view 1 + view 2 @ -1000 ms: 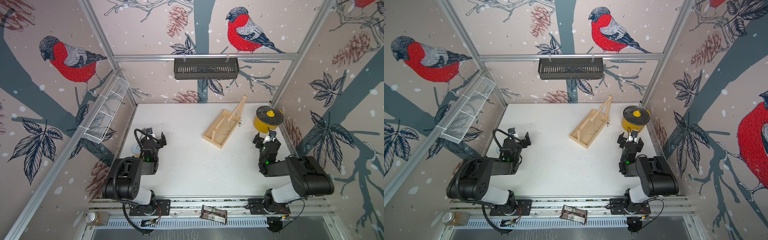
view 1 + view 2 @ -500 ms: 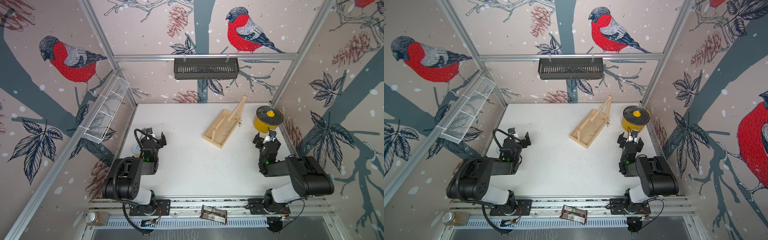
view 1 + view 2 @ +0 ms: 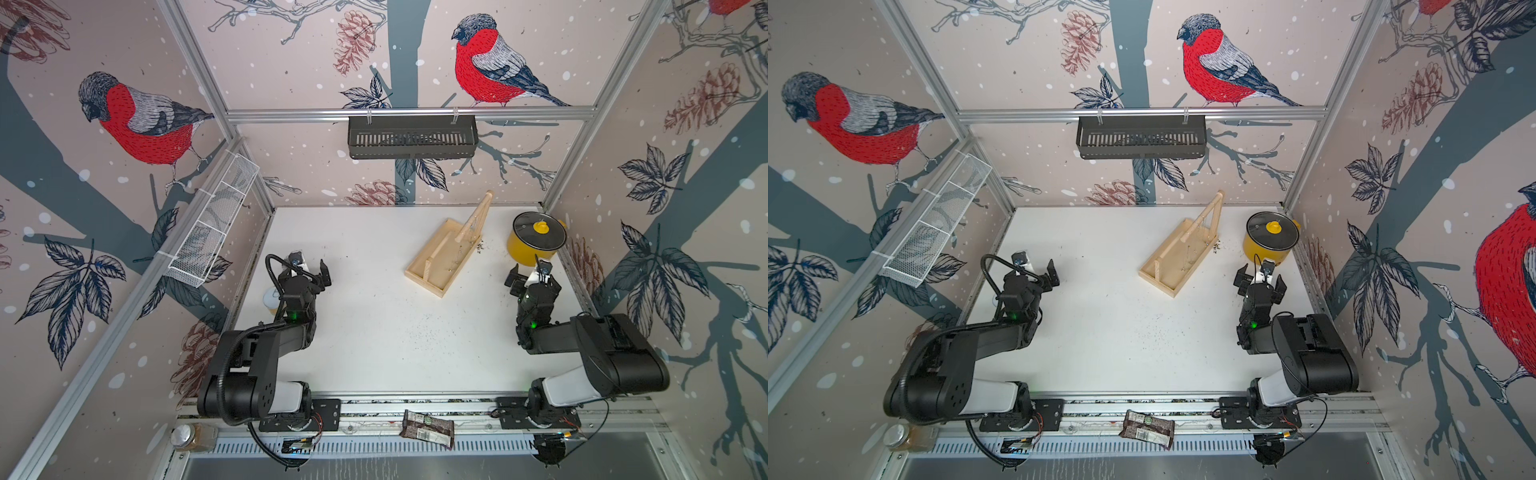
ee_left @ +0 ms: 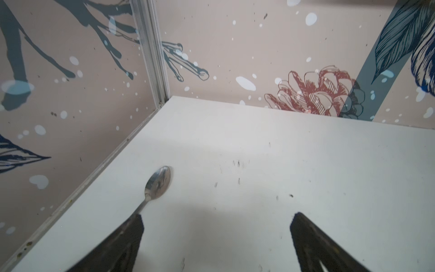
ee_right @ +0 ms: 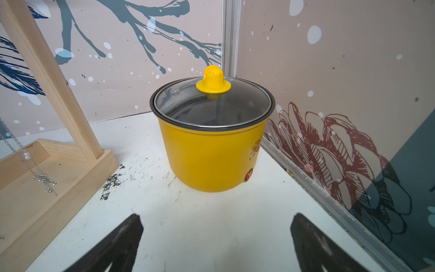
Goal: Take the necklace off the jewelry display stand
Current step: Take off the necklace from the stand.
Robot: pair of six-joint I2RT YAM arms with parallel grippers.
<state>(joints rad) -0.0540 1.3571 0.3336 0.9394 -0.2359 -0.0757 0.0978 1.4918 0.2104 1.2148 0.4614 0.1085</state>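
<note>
Necklace point(image 5: 26, 155) on stand point(image 3: 439, 269), apart from jaws

Red-breasted bullfinches point(image 3: 486, 66), pine cones and blue-grey branches cover the pale pink wallpaper point(image 3: 291, 50) of an enclosure framed in aluminium posts point(image 3: 195, 66). A black slotted basket point(image 3: 411, 137) hangs from the back wall's rail point(image 3: 291, 114). A white wire-mesh shelf point(image 3: 212, 224) lines the left wall beside a scuffed white bench point(image 3: 374, 332).

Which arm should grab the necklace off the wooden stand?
Probably right: the right gripper is open near the jewelry display stand, its camera seeing the necklace; the left gripper is farther off.
</note>
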